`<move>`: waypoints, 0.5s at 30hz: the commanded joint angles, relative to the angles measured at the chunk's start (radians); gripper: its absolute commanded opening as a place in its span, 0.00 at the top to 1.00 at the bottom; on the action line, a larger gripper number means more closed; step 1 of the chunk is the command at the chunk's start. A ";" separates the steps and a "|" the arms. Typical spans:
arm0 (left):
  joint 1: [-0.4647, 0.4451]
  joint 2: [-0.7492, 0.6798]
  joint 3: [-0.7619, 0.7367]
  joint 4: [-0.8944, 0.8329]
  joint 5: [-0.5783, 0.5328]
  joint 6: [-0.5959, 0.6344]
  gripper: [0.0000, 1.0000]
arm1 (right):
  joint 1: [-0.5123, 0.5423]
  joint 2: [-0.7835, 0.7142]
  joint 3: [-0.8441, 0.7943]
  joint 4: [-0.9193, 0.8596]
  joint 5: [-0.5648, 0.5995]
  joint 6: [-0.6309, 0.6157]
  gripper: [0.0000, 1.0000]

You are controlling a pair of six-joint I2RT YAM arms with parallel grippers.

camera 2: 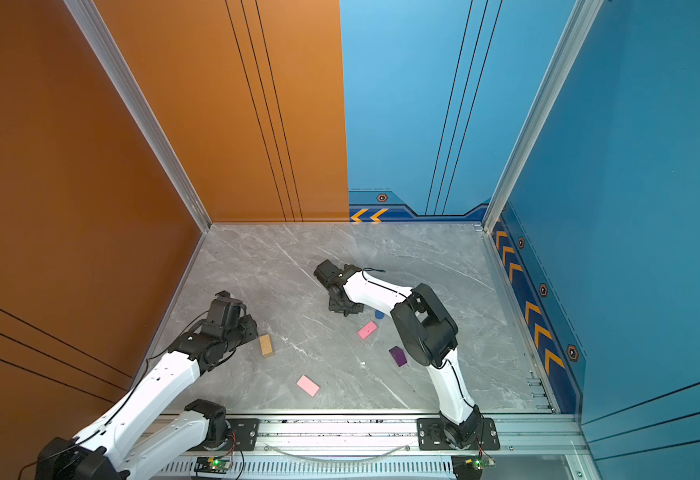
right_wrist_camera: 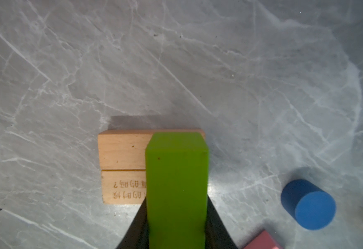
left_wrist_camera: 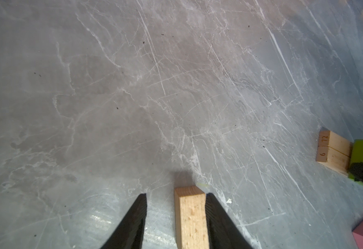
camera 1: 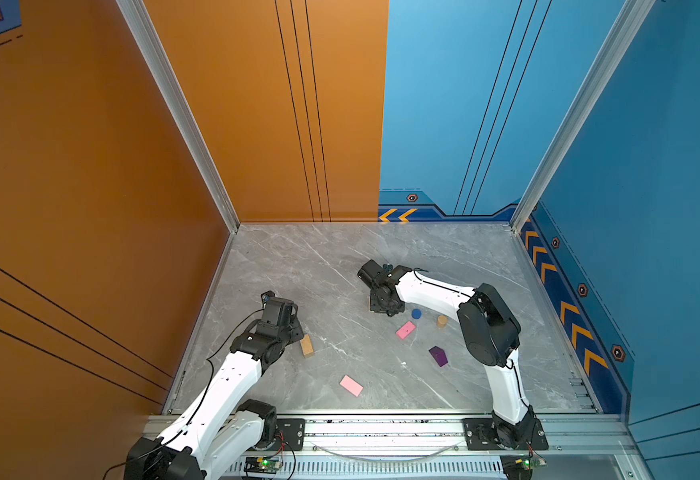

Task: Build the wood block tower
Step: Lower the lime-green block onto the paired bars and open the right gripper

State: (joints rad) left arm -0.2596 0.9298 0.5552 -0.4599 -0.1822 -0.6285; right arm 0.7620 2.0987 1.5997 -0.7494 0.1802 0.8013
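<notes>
- The desk [camera 1: 319, 270] is grey stone with thin white lines. An orange wall [camera 1: 257, 104] and a blue wall [camera 1: 444, 104] stand behind it.
- The left end effector [left_wrist_camera: 176, 196] has its fingers apart above a tan bar [left_wrist_camera: 191, 217] lying near the desk's left edge.
- The right end effector [right_wrist_camera: 176, 204] is clamped on a lime-green bar [right_wrist_camera: 176, 172] over the wood block tower [right_wrist_camera: 122, 168], which is just two tan blocks side by side, mid-desk.
- A pink slab [camera 1: 405, 330], a second pink slab [camera 1: 351, 385], a blue cylinder [camera 1: 416, 313], a tan cylinder [camera 1: 442, 320] and a purple peaked block [camera 1: 439, 355] lie loose.

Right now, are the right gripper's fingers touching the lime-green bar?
Touching. The right wrist view shows the lime-green bar wedged between the right gripper's fingers, both flush against its sides with no gap.
</notes>
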 commanded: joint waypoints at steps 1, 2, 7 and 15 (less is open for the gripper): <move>0.015 0.004 -0.018 0.007 0.009 0.015 0.53 | -0.009 0.010 0.023 -0.026 0.000 -0.014 0.98; 0.016 0.004 -0.018 0.007 0.010 0.015 0.53 | -0.009 0.009 0.024 -0.026 0.001 -0.015 0.96; 0.014 0.003 -0.018 0.007 0.009 0.014 0.53 | -0.010 0.013 0.029 -0.033 -0.002 -0.023 0.90; 0.016 0.002 -0.018 0.008 0.009 0.015 0.53 | -0.013 0.016 0.033 -0.037 -0.007 -0.034 0.80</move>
State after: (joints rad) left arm -0.2543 0.9298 0.5552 -0.4599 -0.1818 -0.6258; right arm 0.7559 2.0995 1.6043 -0.7509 0.1795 0.7826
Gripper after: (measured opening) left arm 0.466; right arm 0.313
